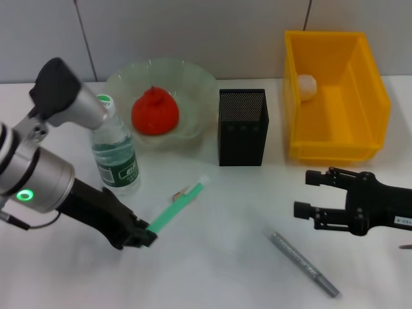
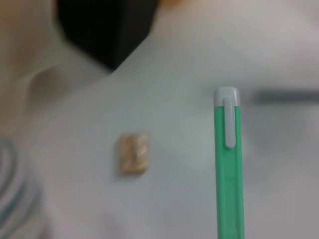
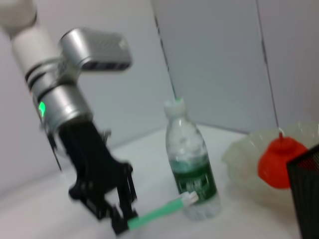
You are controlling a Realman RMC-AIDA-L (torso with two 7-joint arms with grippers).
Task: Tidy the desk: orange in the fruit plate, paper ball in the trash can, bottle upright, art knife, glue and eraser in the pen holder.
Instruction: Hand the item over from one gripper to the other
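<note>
Your left gripper (image 1: pixel 143 235) clamped on the green art knife (image 1: pixel 177 206) — eraser (image 1: pixel 179 192) just beyond its tip, upright bottle (image 1: pixel 116 154) beside, your right gripper (image 1: pixel 308 193) spread open, empty — grey pen (image 1: pixel 302 261) below it.

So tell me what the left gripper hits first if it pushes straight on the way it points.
Probably the table top: the left gripper, shut on the green art knife, aims steeply down. Depth is unclear.

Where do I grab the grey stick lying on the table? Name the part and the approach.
Take the grey stick at mid-length, from straight above, jaws spanning its narrow width. It lies flat and diagonal on the table, long and thin, with bare surface on both sides. The open right gripper is nearest.
</note>
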